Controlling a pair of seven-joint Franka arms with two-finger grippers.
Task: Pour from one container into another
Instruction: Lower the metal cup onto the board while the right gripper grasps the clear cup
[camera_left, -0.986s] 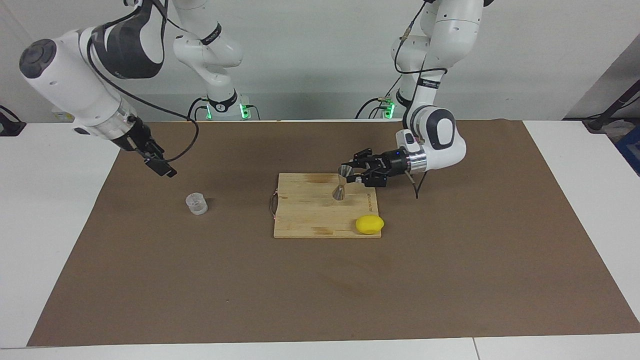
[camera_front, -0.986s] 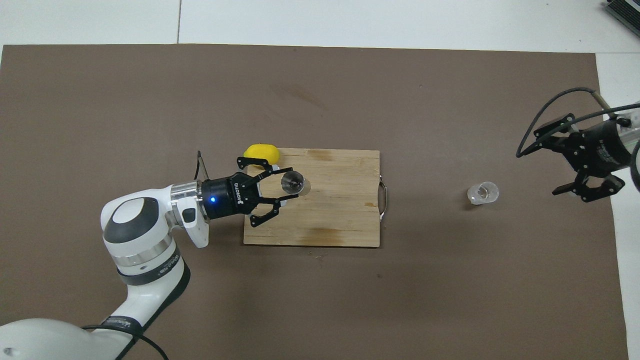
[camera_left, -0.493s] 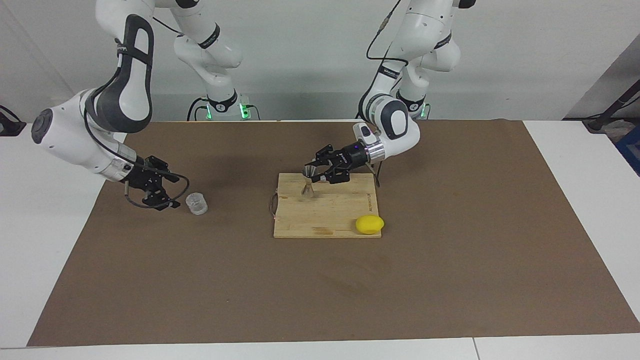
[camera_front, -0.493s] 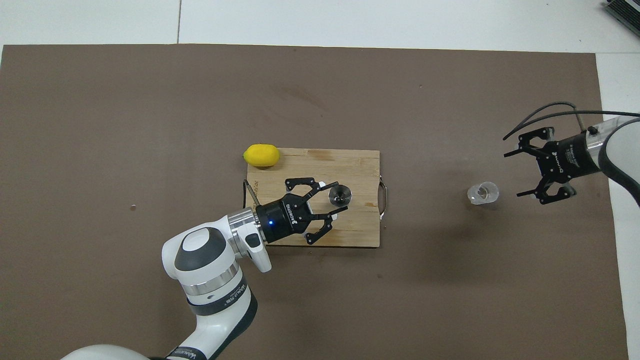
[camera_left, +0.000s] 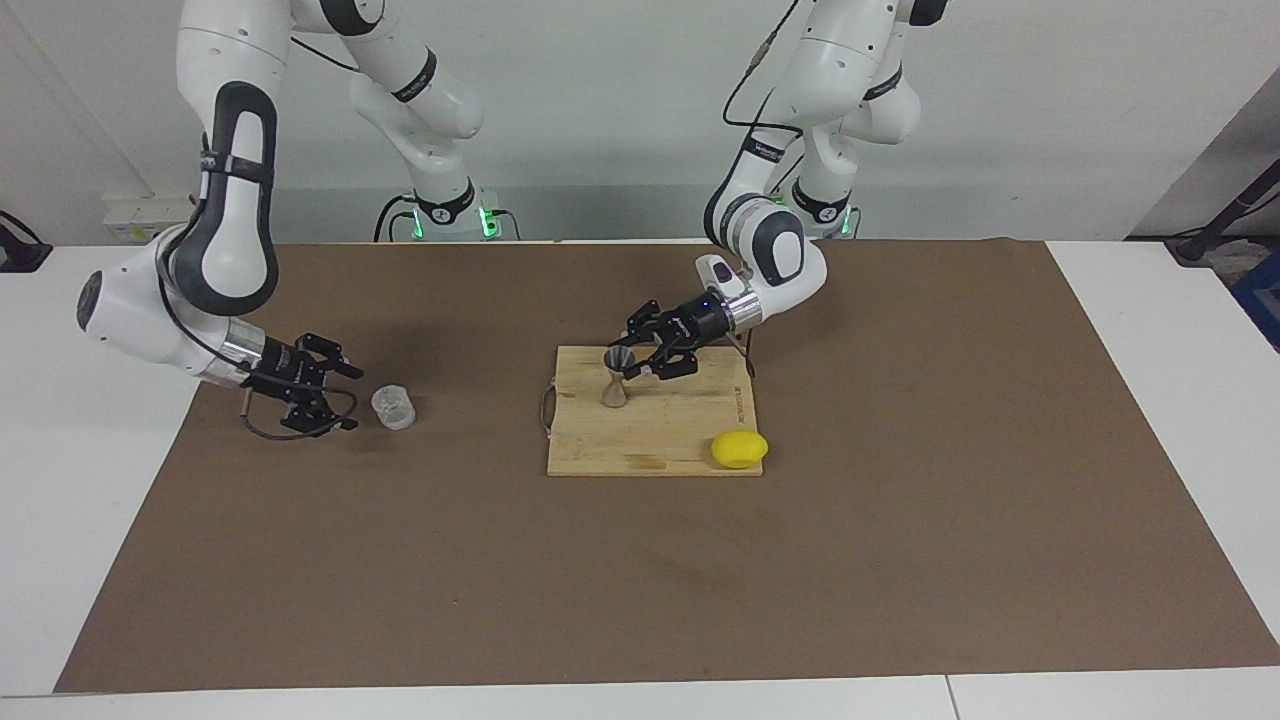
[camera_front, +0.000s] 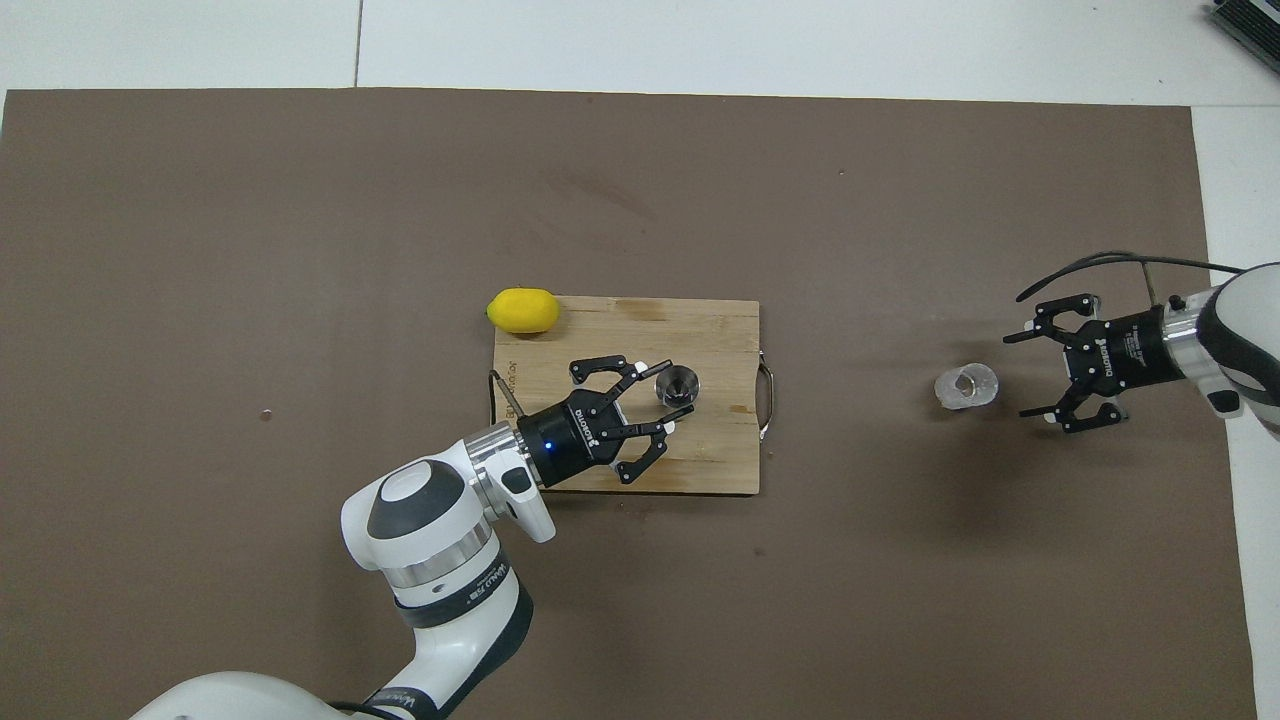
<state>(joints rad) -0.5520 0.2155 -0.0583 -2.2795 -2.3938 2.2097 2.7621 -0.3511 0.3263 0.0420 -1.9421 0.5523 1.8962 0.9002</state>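
Observation:
The grey metal jigger (camera_left: 616, 378) stands upright on the wooden cutting board (camera_left: 650, 440). My left gripper (camera_left: 632, 360) lies level, with its fingers closed on the jigger's upper cone; in the overhead view the jigger (camera_front: 677, 386) sits between the fingertips of that gripper (camera_front: 676, 390). The clear plastic cup (camera_left: 393, 407) stands on the brown mat toward the right arm's end, also seen in the overhead view (camera_front: 966, 386). My right gripper (camera_left: 345, 398) is low, open and empty, just beside the cup without touching it; it shows in the overhead view too (camera_front: 1016, 375).
A yellow lemon (camera_left: 739, 449) lies at the board's corner farthest from the robots, toward the left arm's end. The board (camera_front: 720, 330) has a wire handle (camera_front: 768, 385) on the edge facing the cup. A brown mat (camera_left: 640, 580) covers the table.
My left gripper has carried the jigger across the board toward the right arm's end. My right gripper has come down from above to the level of the cup, close beside it.

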